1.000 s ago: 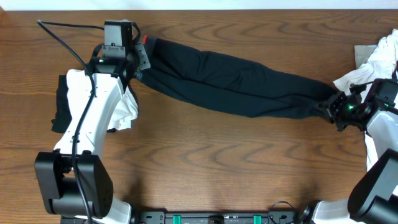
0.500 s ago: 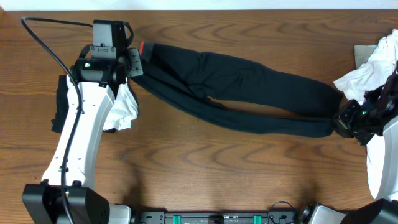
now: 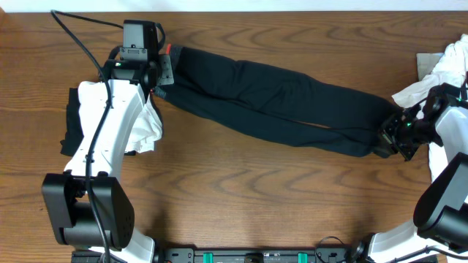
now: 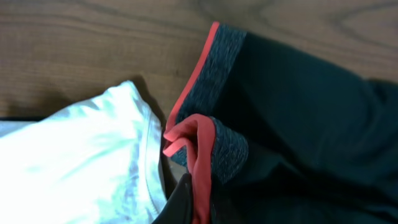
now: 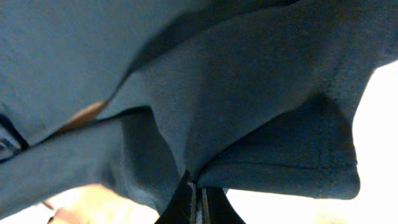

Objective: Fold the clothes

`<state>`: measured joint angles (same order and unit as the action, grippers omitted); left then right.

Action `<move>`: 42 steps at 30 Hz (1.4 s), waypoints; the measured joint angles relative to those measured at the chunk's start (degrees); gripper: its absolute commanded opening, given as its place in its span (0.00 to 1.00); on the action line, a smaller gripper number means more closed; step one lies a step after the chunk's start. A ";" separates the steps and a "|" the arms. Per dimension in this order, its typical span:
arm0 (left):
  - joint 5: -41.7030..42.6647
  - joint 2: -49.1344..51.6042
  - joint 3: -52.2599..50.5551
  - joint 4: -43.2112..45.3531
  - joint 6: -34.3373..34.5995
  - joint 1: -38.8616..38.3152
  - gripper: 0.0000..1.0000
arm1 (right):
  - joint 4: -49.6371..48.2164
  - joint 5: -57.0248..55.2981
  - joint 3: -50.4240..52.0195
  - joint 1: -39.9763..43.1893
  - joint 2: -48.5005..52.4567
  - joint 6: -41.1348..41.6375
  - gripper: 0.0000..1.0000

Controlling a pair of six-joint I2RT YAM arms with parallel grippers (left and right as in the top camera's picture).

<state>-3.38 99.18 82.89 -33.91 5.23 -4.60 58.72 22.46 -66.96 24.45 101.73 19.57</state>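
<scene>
The long black trousers lie stretched across the table from upper left to right. Their grey-and-red waistband is at the left end. My left gripper is shut on the waistband; its finger pinches the red edge in the left wrist view. My right gripper is shut on the end of the nearer trouser leg at the right, with the dark hem clamped in the right wrist view. A white garment lies under my left arm, and it also shows in the left wrist view.
Another black garment lies at the far left under the white one. A heap of white garments sits at the right edge beside a grey object. The table's far edge runs along the top.
Both arms have shifted back inward after pulling the trousers outward half a second ago. The trousers lie slightly slacker and their right end has moved a little to the left and up.
</scene>
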 measured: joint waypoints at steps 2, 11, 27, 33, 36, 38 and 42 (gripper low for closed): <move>-0.04 -0.24 0.00 -0.96 -0.76 0.00 0.06 | 1.84 -0.39 -0.35 -0.24 -0.02 -0.83 0.01; -0.28 -1.33 0.04 -1.01 -4.02 0.00 0.06 | 8.09 -5.62 -8.33 -1.33 -0.63 -4.63 0.01; 0.94 10.08 0.35 13.51 -3.10 0.00 0.06 | -7.43 3.08 -8.87 -2.67 8.87 -2.86 0.02; 1.51 10.97 0.35 16.94 -1.27 0.00 0.06 | -8.74 5.09 -9.05 -2.67 9.14 -1.11 0.01; 1.53 10.97 0.37 17.27 -0.46 0.02 0.06 | -8.15 5.16 -9.29 -2.67 9.14 -0.72 0.01; 1.51 10.97 0.42 17.00 -0.13 0.11 0.06 | -6.78 4.57 -9.75 -2.67 9.14 -0.68 0.01; 1.49 10.97 0.50 16.72 0.57 0.76 0.05 | -5.46 1.68 -11.06 -2.67 9.14 -0.66 0.01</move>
<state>-1.89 110.15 83.40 -17.19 5.80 -3.84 53.25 24.14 -78.02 21.78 110.87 18.92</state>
